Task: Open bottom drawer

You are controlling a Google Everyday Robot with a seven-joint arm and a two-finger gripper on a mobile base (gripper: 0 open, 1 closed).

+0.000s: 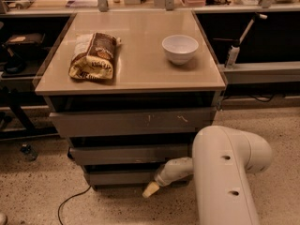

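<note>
The counter [136,74] tops a cabinet of three stacked drawers, and the bottom drawer [119,177] sits lowest in that stack, just above the floor, its plain front showing no handle. It looks shut or very nearly so, since no tray shows behind it. The arm [225,172] stands to the right of the bottom drawer, with its forearm angled down and left toward the drawer's right end. Directly above the bottom drawer is the middle drawer [126,153], and above that the top drawer [131,122], marked with pale scratches. High above, on the counter, lie a bag [93,55] and a bowl [180,48], neither of which matters to this step. The tool [151,190] hangs at the lower right corner of the bottom drawer's front, its pale tip just below the bottom edge. It is apart, but whether it touches the front cannot be told here. As there is no handle, the step probably depends on catching an edge of the front, most likely the lower lip or the right side. The tip should seat firmly behind that edge before any pull. The pull should then run straight out, level with the floor, because a sideways or downward drag would likely slip off. A cable [70,203] on the floor left of the bottom drawer is worth avoiding.
</note>
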